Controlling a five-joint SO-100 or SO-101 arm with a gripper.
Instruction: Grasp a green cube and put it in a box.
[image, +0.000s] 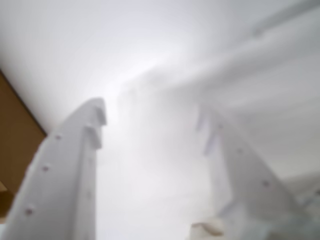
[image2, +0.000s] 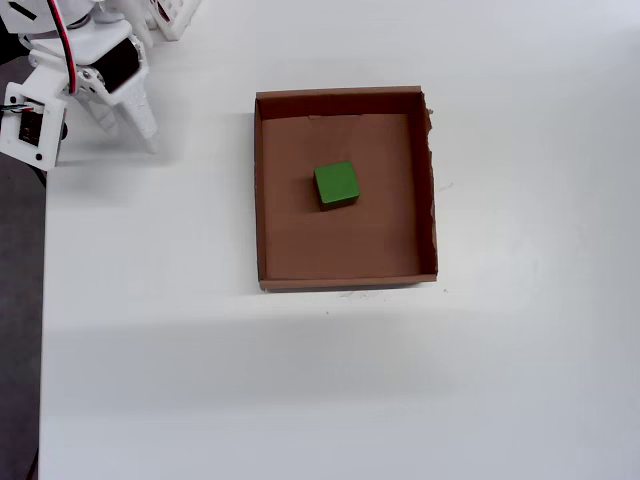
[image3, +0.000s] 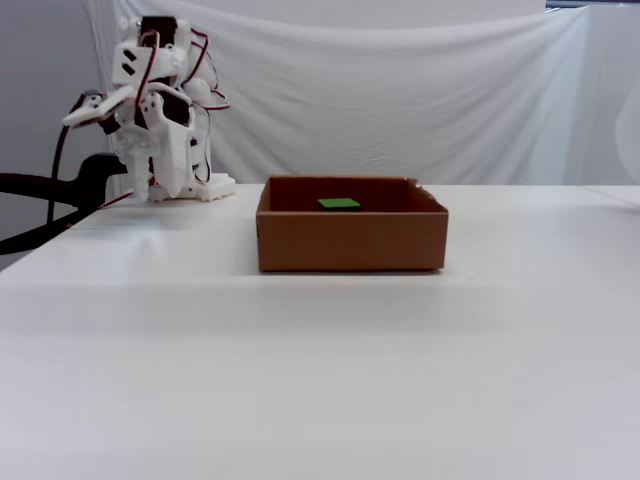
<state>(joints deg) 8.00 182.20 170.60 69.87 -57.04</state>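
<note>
Already the green cube (image2: 336, 185) sits inside the box (image2: 346, 281), so the job looks done to you. You see it in the overhead view near the middle of the frame, a little up and left of the middle of the brown floor. It touches none of the walls. In the fixed view only its green top (image3: 339, 204) peeks over the front wall of the box (image3: 350, 245).

Nothing seems left to do but rest the arm, as far as these pictures tell.

Your gripper (image2: 150, 135) is far off at the upper left of the overhead view, well apart from the box and cube. In the fixed view it hangs at the upper left too, pointing down at the white table (image3: 320, 380).

Look at the wrist view. The gripper (image: 152, 117) has its two white fingers spread apart, with only blurry white table between them. They pinch nothing. A brown bit at the left edge may be the box (image: 15, 135), but it is too blurry to be sure. The cube does not show there at all.
</note>
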